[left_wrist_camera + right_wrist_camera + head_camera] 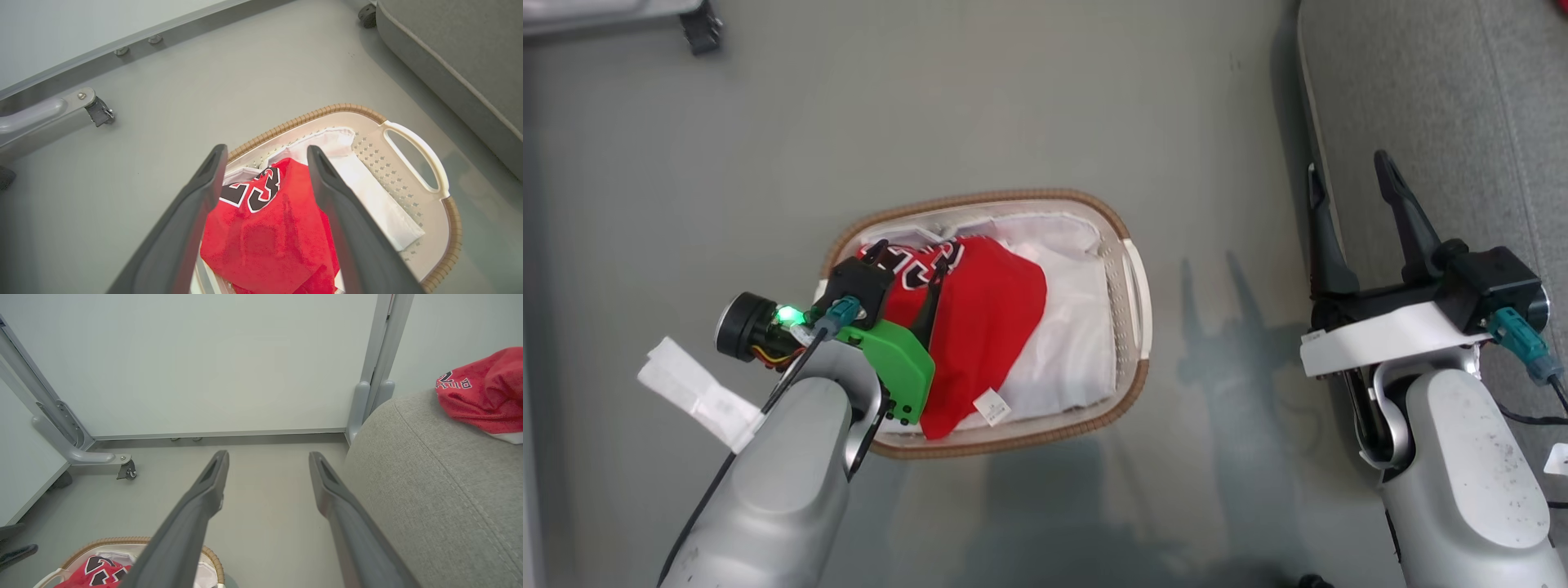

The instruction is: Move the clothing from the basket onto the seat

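The left pincer [266, 151], wide open, hangs over the red clothing [265, 237] in the basket [347, 108]; next it should dip down and pinch it.

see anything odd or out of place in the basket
Nothing spilled or broken. The red clothing lies crumpled in the basket, white label turned out; the white liner is rumpled beneath it.
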`<state>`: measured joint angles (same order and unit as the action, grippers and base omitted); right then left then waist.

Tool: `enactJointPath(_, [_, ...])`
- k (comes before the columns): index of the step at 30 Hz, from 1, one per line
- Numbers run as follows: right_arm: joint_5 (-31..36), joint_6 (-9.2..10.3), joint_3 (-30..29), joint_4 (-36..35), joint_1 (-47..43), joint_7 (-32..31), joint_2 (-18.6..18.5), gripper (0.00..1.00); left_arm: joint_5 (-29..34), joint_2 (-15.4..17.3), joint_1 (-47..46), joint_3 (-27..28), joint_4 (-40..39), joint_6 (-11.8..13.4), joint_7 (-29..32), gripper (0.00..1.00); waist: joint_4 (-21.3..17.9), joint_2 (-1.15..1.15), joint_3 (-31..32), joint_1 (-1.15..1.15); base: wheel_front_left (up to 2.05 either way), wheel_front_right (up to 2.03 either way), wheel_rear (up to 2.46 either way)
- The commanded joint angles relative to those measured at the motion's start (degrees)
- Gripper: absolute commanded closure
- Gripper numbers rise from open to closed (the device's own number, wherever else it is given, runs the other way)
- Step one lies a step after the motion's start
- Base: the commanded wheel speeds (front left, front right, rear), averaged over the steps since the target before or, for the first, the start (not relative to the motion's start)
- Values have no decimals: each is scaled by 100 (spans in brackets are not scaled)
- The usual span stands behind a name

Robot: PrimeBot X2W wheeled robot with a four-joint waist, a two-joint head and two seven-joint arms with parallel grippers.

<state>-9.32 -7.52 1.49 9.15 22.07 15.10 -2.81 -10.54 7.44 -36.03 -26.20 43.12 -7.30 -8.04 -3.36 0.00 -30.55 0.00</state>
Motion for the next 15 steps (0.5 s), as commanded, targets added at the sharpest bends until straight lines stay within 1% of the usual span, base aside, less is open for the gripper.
enactJointPath(1, [-73, 6, 16, -29, 119, 10, -16, 0, 40, 29, -224, -100, 156, -20, 8, 0, -448, 0, -809, 0, 0, 0, 0])
enactJointPath(4, [-142, 6, 56, -48, 186, 9, -15, 0, 68, 21, -419, -345, 557, -24, 25, 0, -552, 0, -1030, 0, 0, 0, 0])
enactJointPath(8, [-276, 6, 156, -73, 268, 9, -14, 0, 117, 106, -728, -638, 1046, -21, 63, 0, -700, 0, -1273, 0, 0, 0, 0])
enactJointPath(15, [-491, 6, 329, -121, 416, 9, -14, 0, 161, 295, -1244, -783, 1737, 6, 133, 0, -899, 0, -1643, 0, 0, 0, 0])
